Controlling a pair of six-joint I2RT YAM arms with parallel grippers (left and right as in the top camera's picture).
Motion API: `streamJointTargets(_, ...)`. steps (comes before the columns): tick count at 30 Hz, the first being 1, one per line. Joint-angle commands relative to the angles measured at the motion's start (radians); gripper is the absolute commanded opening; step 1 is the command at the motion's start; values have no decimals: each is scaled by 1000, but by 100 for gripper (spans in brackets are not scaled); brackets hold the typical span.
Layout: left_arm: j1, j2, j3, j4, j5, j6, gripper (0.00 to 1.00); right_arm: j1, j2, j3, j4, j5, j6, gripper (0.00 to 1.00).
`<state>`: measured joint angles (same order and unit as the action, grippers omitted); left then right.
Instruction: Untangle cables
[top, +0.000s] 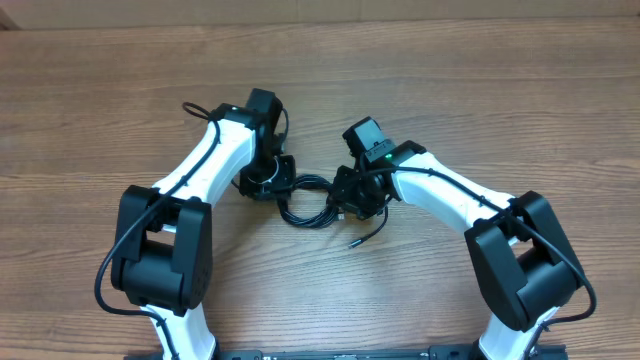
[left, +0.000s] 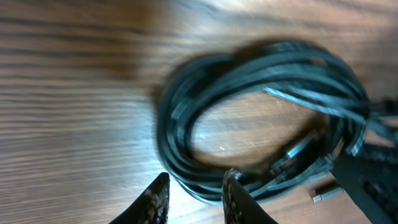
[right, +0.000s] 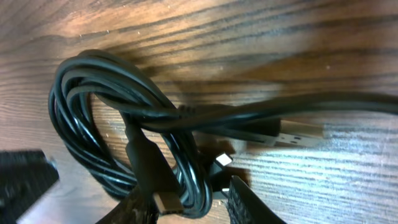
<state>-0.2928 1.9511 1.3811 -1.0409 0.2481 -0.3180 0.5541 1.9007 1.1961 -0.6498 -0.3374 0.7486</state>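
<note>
Because its jaws stand slightly apart over bare wood, the left gripper (left: 197, 177) holds nothing, poised at the edge of the cables (left: 261, 81). The right gripper (right: 186, 190) straddles several strands, likely to tug loops apart. I cannot tell whether it grips.

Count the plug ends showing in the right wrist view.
3: a silver USB plug right of the coil, a small pale-tipped plug just below it, and a third plug at the bottom edge. The coil may hide more.
</note>
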Motion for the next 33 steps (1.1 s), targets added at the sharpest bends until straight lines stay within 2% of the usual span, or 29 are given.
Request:
streamJointTargets(1,-19,-8,-13,-13,44,42,28,19,-34,-7,22,67,11,33)
streamJointTargets(6,-18,-8,-36,-9,-19,-56,22,34,-34,-7,40,87,11,26)
streamJointTargets(12,-28,-8,-59,-1,-21,-56,22,36,-34,-7,44,114,11,21)
streamJointTargets(19,-29,-8,-101,80,-23,-59,23,36,-30,-8,48,114,11,17)
streamJointTargets(23,-29,-8,-124,92,-14,-109,30,36,-25,-13,53,113,11,15)
streamJointTargets(26,-31,-8,-130,91,-3,-109,37,36,-25,-14,59,113,11,8)
streamJointTargets(28,-31,-8,-137,93,-15,-109,38,36,-25,-15,58,113,10,4)
streamJointTargets(33,-31,-8,-161,111,-47,-109,37,36,-25,-55,82,113,12,4)
